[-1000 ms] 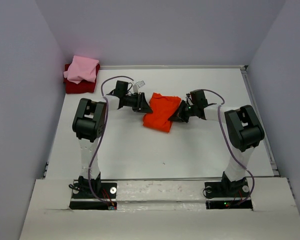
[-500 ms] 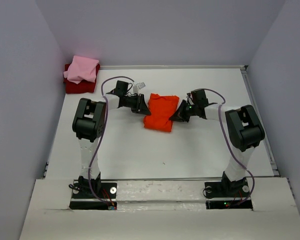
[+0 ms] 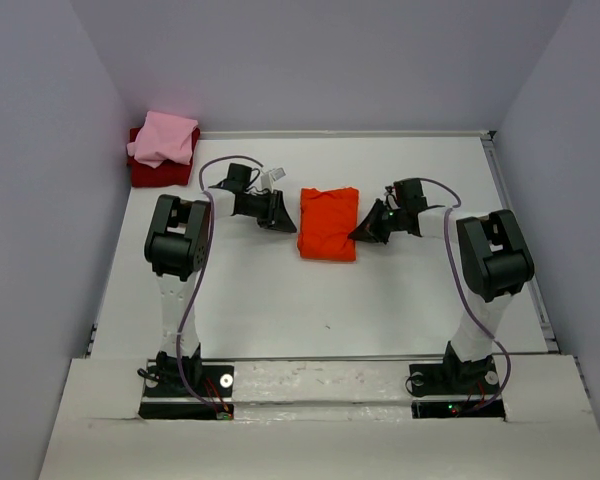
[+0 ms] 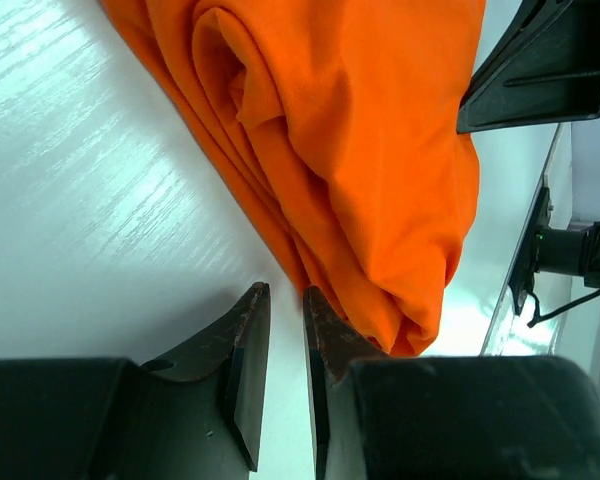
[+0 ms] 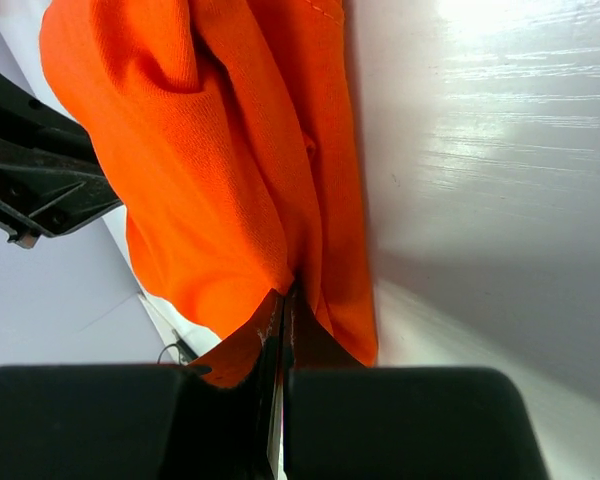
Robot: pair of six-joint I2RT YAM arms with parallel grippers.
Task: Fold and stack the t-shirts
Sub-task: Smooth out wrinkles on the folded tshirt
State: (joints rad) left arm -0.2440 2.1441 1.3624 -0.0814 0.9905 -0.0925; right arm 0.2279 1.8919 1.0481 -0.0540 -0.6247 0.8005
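Orange-red t-shirt (image 3: 328, 223): folded, desk centre, flanked for tidying. Left gripper (image 4: 285, 295): narrowly parted, empty. Right gripper (image 5: 283, 295): closed at shirt edge, pinch unclear. Pink t-shirt (image 3: 165, 137), dark red t-shirt (image 3: 160, 172): stacked, far-left corner.

Tabletop (image 3: 320, 300) centre: single t-shirt (image 3: 328, 223), folded, lying flat.
Left of it: left gripper (image 3: 285, 223), just beside its left edge.
Right of it: right gripper (image 3: 359, 233), at its right edge.
Far-left corner: upper t-shirt (image 3: 165, 137) on lower t-shirt (image 3: 158, 173).
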